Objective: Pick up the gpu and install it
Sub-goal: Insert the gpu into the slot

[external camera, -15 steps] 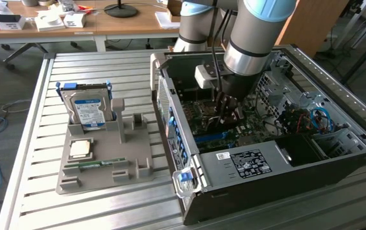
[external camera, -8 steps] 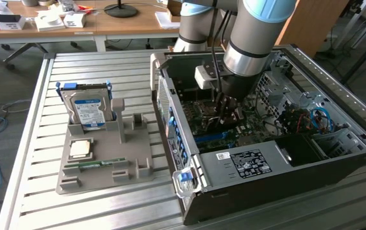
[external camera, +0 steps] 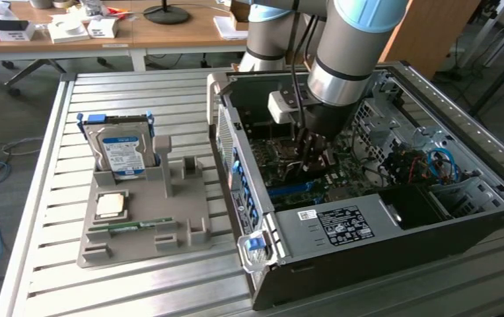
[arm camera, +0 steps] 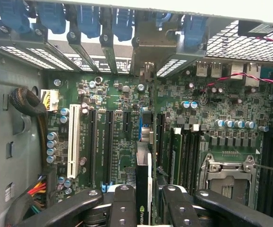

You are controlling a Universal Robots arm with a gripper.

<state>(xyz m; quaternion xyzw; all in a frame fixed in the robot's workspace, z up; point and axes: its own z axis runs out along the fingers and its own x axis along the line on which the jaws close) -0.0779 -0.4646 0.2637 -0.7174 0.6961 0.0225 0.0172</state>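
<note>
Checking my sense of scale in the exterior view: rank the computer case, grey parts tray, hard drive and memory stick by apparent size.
Largest to smallest:
1. computer case
2. grey parts tray
3. hard drive
4. memory stick
The gaps are clear, so no ties.

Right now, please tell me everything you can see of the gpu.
The gpu is seen edge-on in the wrist view: a thin dark card with a small logo on its black edge. It stands on edge over the green motherboard, inside the open computer case, held between the black fingers of the end effector. Whether it sits in a slot is unclear.
</note>
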